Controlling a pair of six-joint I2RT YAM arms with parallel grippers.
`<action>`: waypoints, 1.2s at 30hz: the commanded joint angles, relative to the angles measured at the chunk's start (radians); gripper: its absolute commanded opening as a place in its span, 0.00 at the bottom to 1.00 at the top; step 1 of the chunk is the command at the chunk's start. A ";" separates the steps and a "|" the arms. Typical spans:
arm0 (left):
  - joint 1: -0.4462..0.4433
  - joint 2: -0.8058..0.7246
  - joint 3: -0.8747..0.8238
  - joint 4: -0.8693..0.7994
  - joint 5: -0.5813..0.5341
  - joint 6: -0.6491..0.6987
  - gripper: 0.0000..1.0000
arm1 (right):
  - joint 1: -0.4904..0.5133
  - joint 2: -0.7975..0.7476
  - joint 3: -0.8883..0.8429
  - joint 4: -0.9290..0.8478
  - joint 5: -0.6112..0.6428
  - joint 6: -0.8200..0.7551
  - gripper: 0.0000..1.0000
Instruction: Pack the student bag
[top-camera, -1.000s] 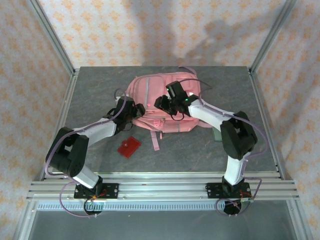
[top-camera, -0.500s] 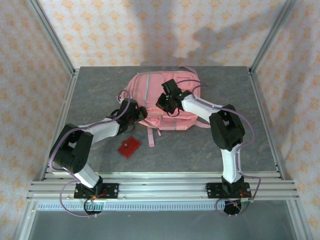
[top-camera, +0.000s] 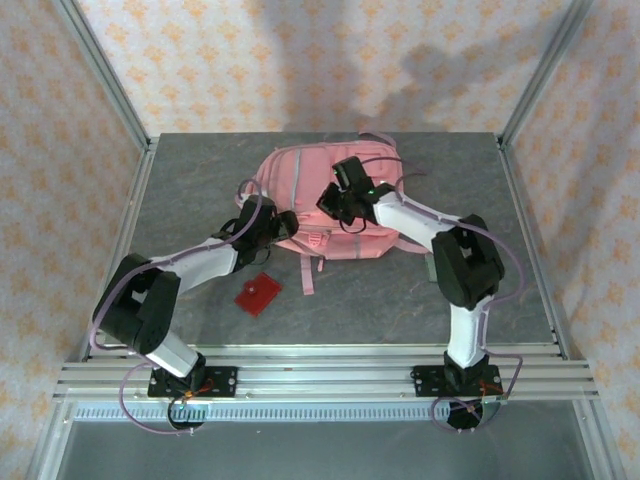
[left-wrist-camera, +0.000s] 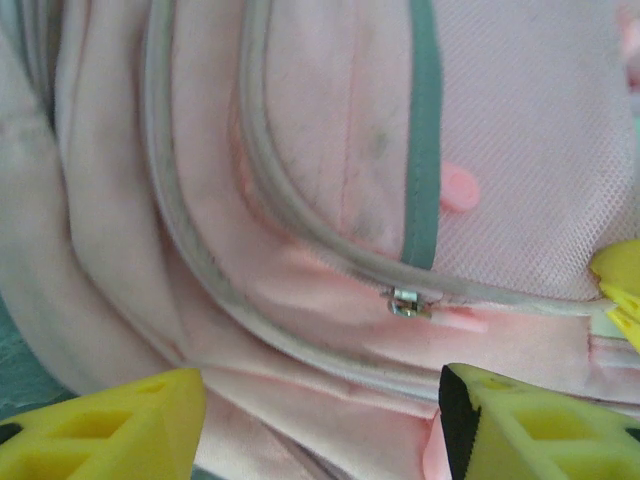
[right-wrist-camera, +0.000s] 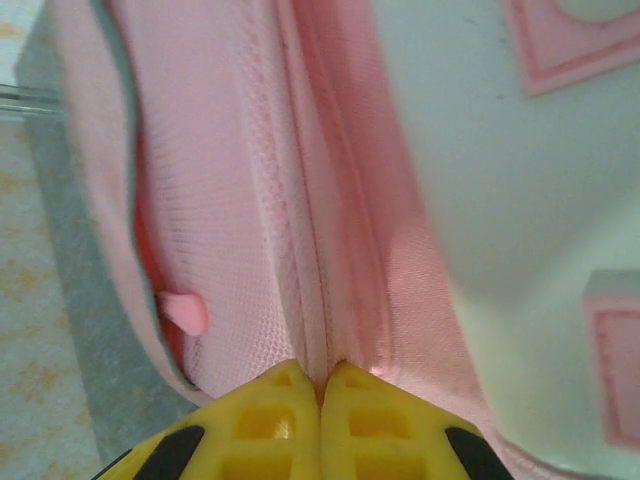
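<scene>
The student bag (top-camera: 300, 180) lies flat on the far middle of the desk (top-camera: 190, 190), one strap trailing toward the arms. The left hand (top-camera: 274, 228) sits at the bag's near left edge with its yellow fingers (left-wrist-camera: 110, 425) spread wide; a small metal zip pull (left-wrist-camera: 408, 303) shows on the grey zip just beyond them. The right hand (right-wrist-camera: 320, 380) is on top of the bag, its fingers pressed tight together on a seam of pink fabric. A flat red card (top-camera: 258, 293) lies on the desk beside the left arm
</scene>
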 joint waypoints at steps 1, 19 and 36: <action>-0.031 -0.044 -0.002 0.045 -0.037 0.067 0.66 | -0.017 -0.117 -0.004 0.087 0.019 -0.033 0.00; -0.147 0.174 0.223 -0.078 -0.267 0.103 0.70 | -0.018 -0.154 -0.051 0.136 -0.017 -0.017 0.00; -0.135 0.229 0.268 -0.055 -0.265 0.197 0.31 | -0.018 -0.186 -0.085 0.160 -0.030 -0.021 0.00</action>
